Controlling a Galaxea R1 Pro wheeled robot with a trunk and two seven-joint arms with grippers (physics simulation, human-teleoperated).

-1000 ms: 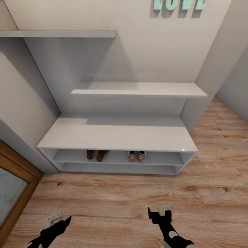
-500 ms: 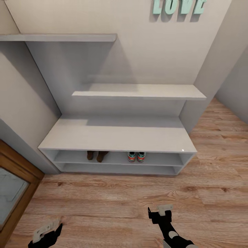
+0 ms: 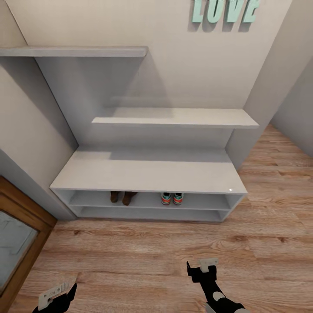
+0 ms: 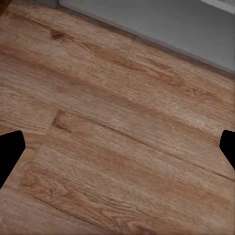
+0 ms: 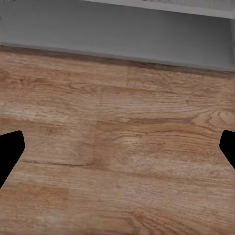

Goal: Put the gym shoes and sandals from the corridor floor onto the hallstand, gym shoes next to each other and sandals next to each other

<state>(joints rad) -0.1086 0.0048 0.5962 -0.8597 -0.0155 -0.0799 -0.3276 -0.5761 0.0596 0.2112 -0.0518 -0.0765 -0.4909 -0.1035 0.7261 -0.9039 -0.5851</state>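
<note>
Showing floor (image 3: 152,256) at 6 o'clock, rack (image 3: 148,176) at centre. Sitting paired in upper shelf: sandals (image 3: 122,197) at 9 o'clock of sneakers (image 3: 172,198). Hovering wide, empty: left pincer (image 4: 117,147), right pincer (image 5: 117,147).

Ahead of me, a cream wall (image 3: 174,56) carries mint-green raised letters (image 3: 224,11) near the top edge (they read "LOVE", tops cut off). Two thin white floating shelves are fixed to the wall: the upper shelf (image 3: 74,51) runs off to the left, the lower shelf (image 3: 176,117) sits further right and lower down. At the lower left, a wooden door frame (image 3: 24,217) surrounds a pale glass pane (image 3: 13,243). To the right, a grey wall corner (image 3: 271,87) juts forward.
</note>
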